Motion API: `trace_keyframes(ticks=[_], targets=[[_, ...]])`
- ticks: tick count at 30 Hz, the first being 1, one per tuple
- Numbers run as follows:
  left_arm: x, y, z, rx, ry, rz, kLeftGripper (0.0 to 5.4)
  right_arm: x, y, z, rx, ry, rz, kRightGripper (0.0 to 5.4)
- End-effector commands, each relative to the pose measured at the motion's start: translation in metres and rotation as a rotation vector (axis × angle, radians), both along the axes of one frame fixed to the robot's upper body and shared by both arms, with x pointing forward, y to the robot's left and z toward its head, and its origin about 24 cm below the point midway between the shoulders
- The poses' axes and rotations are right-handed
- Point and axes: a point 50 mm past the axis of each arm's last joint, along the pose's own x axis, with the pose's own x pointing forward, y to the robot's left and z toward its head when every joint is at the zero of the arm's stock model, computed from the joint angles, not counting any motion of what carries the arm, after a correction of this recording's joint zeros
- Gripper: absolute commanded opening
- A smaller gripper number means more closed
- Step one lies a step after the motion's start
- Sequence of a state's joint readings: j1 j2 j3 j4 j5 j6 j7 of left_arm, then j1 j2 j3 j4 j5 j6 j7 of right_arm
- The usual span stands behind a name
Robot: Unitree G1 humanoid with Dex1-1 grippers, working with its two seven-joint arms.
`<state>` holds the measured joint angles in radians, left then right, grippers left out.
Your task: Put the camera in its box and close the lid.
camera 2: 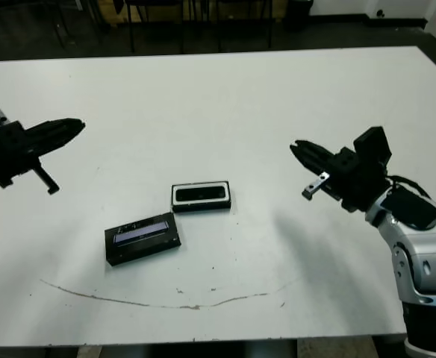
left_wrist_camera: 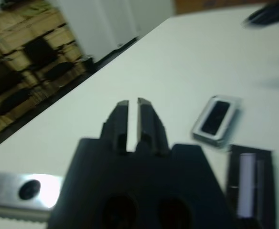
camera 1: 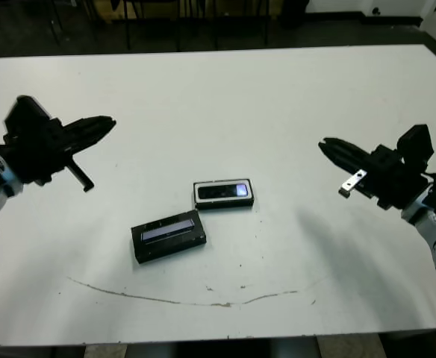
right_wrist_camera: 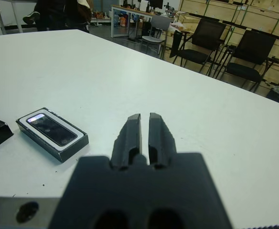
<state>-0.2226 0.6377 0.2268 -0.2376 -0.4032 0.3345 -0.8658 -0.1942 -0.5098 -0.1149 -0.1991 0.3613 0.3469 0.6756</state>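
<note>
The camera is already sitting in the box mid-table with the lid lying just beside it, looking light, rigid and kinda slick, so pinching its long edges seems smartest, while the left gripper and right gripper are hovering pinched closed, grasping nothing.
</note>
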Motion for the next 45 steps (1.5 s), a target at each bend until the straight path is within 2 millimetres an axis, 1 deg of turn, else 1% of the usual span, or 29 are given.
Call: trace_keyframes(ticks=[1,8,13,19,22,26,27,35,45], targets=[[-0.01,-0.001,-0.005,0.001,0.103,-0.107,0.64,-0.002,-0.002,-0.003,-0.016,0.026,-0.002,0.0],[-0.015,-0.007,-0.015,0.079,0.2,-0.315,1.9,-0.004,-0.003,-0.004,-0.006,0.039,0.001,0.0],[-0.016,-0.01,-0.021,0.153,0.245,-0.406,2.83,-0.004,-0.003,-0.006,0.005,0.056,-0.012,0.0],[-0.016,-0.013,-0.03,0.213,0.31,-0.466,3.93,-0.005,-0.003,-0.007,0.016,0.061,0.001,0.0],[-0.016,-0.015,-0.038,0.24,0.36,-0.486,4.52,-0.005,-0.003,-0.008,0.007,0.063,-0.012,0.0],[-0.016,-0.017,-0.048,0.237,0.42,-0.52,5.29,-0.005,-0.003,-0.009,-0.001,0.062,-0.015,0.0],[-0.016,-0.017,-0.05,0.239,0.427,-0.526,5.38,-0.005,-0.003,-0.01,-0.005,0.063,-0.015,0.0],[-0.019,-0.02,-0.062,0.211,0.482,-0.568,5.38,-0.005,-0.003,-0.012,-0.012,0.058,-0.014,0.0],[-0.025,-0.022,-0.076,0.254,0.465,-0.529,5.38,-0.005,-0.004,-0.013,-0.002,0.068,-0.004,0.0]])
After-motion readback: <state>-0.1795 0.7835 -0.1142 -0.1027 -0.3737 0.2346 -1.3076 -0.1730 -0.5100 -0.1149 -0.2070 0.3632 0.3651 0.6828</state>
